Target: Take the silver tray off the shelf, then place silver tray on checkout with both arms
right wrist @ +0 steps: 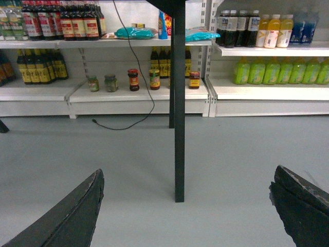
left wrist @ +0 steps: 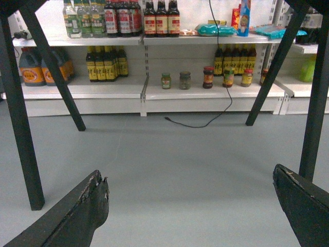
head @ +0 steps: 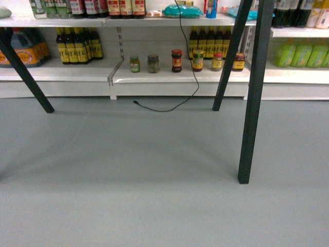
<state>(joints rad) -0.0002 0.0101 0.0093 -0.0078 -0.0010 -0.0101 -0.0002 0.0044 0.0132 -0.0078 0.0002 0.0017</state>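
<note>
The silver tray and the checkout are out of view in every frame. White store shelf boards (head: 175, 76) (left wrist: 205, 91) (right wrist: 139, 93) run along the far wall, stocked with bottles and jars. In the left wrist view, my left gripper (left wrist: 189, 175) is open over bare grey floor, its worn black fingers (left wrist: 87, 208) wide apart with nothing between them. My right gripper (right wrist: 188, 172) is open too, with its fingers (right wrist: 300, 203) spread over the floor and empty. Neither gripper shows in the head view.
Black slanted and upright table legs (head: 252, 103) (left wrist: 20, 134) (right wrist: 179, 103) stand on the grey floor between me and the shelves. A black cable (head: 193, 77) hangs down onto the floor. Several jars (head: 176, 60) sit on the low shelf.
</note>
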